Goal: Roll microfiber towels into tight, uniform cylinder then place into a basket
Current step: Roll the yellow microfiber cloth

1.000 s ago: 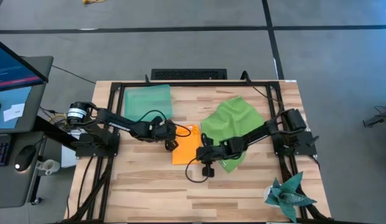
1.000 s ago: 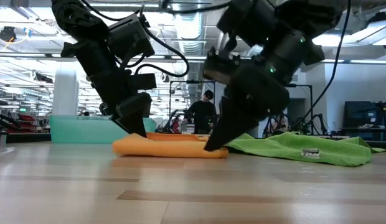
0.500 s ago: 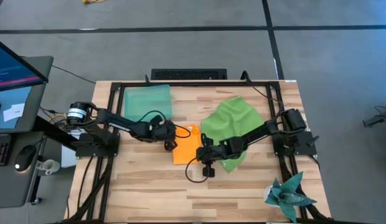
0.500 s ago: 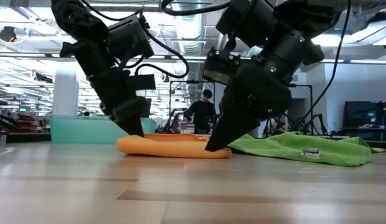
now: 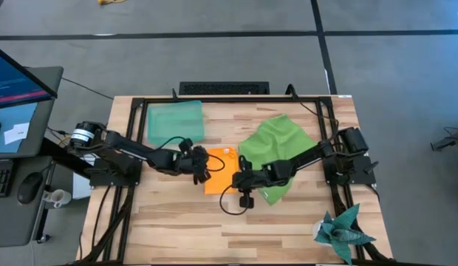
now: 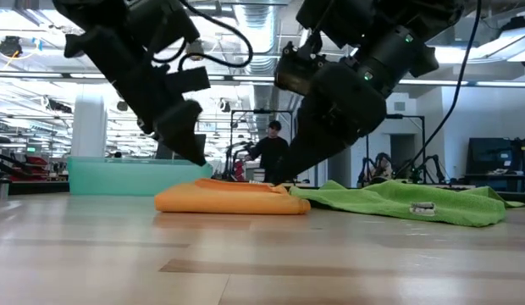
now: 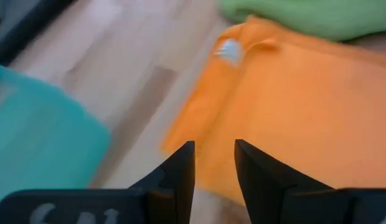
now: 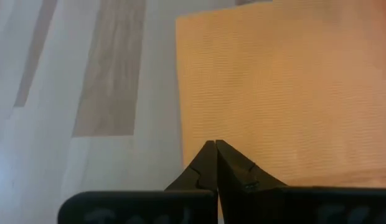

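Step in hand: rolling the orange towel [image 5: 220, 171]; judged early, since it lies as a flat folded slab with no cylinder formed.
Orange towel: near the centre of the desk [image 5: 170, 222], its far-right edge touching or just under the green towel [image 5: 277, 148].
Green towel: spread loosely toward the right edge of the desk, unrolled.
Basket [image 5: 174, 120]: at the far-left corner of the desk; its contents cannot be told from here.
Left gripper [image 7: 215, 163]: hovers over the orange towel's left edge, fingers a narrow gap apart, nothing between them.
Right gripper [image 8: 215, 163]: over the towel's right side, near its front edge, fingers pressed together, holding nothing.
Contact: the low view suggests both grippers sit just above the cloth, though the angle is too shallow to be sure.
Technique, start: pick one edge of the orange towel as the roll's start and pinch it at two points so it lifts evenly.
Technique, tension: keep the turns snug; a loose first turn gives a fat, uneven cylinder.
Technique, alignment: keep both grippers level along the edge, or the roll will taper.
Risk: dragging the green towel along where the two cloths meet; separate them first if the orange one snags.
Placement: carry the finished roll to the basket with both ends supported so it does not unwind.
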`<state>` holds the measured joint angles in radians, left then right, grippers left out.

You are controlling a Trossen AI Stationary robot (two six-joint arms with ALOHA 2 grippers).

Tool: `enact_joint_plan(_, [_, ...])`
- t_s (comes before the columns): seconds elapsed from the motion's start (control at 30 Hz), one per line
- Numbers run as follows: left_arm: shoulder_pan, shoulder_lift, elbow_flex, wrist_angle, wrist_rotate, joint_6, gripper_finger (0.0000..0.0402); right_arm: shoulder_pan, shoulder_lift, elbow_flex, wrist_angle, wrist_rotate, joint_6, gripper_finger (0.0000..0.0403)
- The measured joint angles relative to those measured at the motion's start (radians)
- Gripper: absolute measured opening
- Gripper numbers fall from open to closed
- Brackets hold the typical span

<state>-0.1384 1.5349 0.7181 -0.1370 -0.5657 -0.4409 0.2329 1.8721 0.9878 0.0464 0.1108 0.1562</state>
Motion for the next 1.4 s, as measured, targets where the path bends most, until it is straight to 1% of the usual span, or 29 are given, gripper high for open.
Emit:
enact_joint_plan(0.1, [-0.043,0.027,0.000,0.073,0.089,-0.009,0.0105,-0.007,0.000,0.000,0.012,0.001,0.000,0.0018])
enact_joint_plan(0.17, [-0.077,0.059,0.000,0.124,0.121,-0.009,0.0105,-0.013,0.000,0.000,0.011,0.003,0.000,0.0019])
enact_joint_plan(0.23, [-0.106,0.099,0.001,0.178,0.122,-0.009,0.0105,-0.018,0.000,0.000,0.012,0.003,-0.005,0.0019])
enact_joint_plan(0.33, [-0.132,0.157,0.000,0.189,0.124,-0.020,0.0105,-0.027,0.000,0.000,0.008,0.003,-0.014,0.0019])
enact_joint_plan(0.47, [-0.146,0.203,0.000,0.200,0.113,-0.065,0.0105,-0.040,0.000,0.000,-0.014,0.003,-0.018,0.0018])
enact_joint_plan(0.83, [-0.146,0.213,0.000,0.214,0.105,-0.066,0.0105,-0.052,0.001,0.000,-0.077,0.003,-0.016,0.0019])
enact_joint_plan(0.97, [-0.150,0.187,-0.001,0.198,0.110,-0.037,0.0105,-0.050,-0.002,0.000,-0.080,0.003,-0.023,0.0020])
enact_joint_plan(1.07, [-0.162,0.135,-0.001,0.180,0.110,-0.023,0.0105,-0.047,-0.036,0.001,-0.108,0.003,-0.030,0.0020])
enact_joint_plan(1.13, [-0.177,0.090,-0.001,0.146,0.107,-0.023,0.0105,-0.040,-0.078,-0.001,-0.168,0.022,-0.031,0.0019])
enact_joint_plan(1.2, [-0.197,0.045,-0.001,0.114,0.083,-0.023,0.0105,-0.021,-0.116,0.000,-0.195,0.061,-0.031,0.0018])
enact_joint_plan(1.27, [-0.225,0.002,-0.001,0.097,0.038,-0.006,0.0105,0.007,-0.165,0.000,-0.240,0.121,-0.034,0.0018])
enact_joint_plan(1.4, [-0.303,-0.065,-0.001,0.103,-0.092,0.132,0.0105,0.084,-0.244,0.000,-0.308,0.259,-0.052,0.0022])
